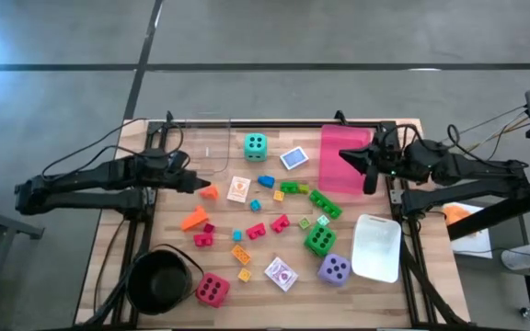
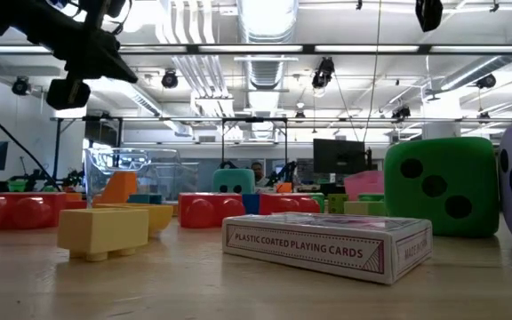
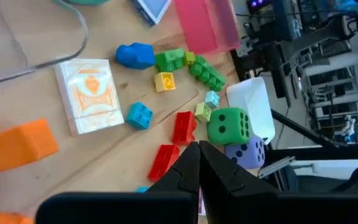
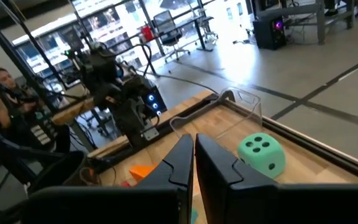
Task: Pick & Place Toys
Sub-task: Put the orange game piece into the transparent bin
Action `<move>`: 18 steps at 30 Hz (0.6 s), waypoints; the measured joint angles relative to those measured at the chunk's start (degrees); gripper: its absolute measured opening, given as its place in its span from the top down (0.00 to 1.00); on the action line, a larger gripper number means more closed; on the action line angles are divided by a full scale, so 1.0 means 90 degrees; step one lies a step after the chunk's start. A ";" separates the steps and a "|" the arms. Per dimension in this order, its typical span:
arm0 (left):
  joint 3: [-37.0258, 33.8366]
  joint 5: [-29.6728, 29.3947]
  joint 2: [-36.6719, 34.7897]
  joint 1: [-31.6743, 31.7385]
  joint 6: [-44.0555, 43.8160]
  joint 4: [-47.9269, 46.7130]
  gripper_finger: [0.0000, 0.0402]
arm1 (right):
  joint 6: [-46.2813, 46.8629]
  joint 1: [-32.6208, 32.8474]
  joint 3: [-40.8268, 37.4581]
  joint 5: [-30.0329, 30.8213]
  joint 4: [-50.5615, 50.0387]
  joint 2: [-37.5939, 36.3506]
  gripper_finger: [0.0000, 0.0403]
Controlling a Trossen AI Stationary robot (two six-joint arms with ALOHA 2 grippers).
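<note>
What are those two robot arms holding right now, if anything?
Nothing. The left gripper and the right gripper both have their fingers shut on nothing, above the table.

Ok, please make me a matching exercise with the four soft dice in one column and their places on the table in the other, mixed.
Dice:
1. teal die
2. green die
3. purple die
4. pink-red die

Places:
A. beside the round black pot
B. next to the white tray
C. near the clear tray
D. just above the purple die

Pairs: 1-C, 2-D, 3-B, 4-A
</note>
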 joint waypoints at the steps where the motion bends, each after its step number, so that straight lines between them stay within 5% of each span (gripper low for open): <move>1: 0.0002 0.0052 0.0076 0.0000 -0.0002 0.0005 0.95 | -0.0003 0.0000 0.0000 0.0000 -0.0001 0.0046 0.96; 12: 0.0001 0.0999 0.0911 0.0002 -0.0411 0.0015 0.52 | 0.0035 -0.0002 0.0000 -0.0002 -0.0009 0.0345 0.96; 18: 0.0018 0.1072 0.0919 0.0002 -0.0808 -0.0091 0.38 | -0.0051 -0.0002 -0.0002 0.0000 -0.0004 0.0258 0.96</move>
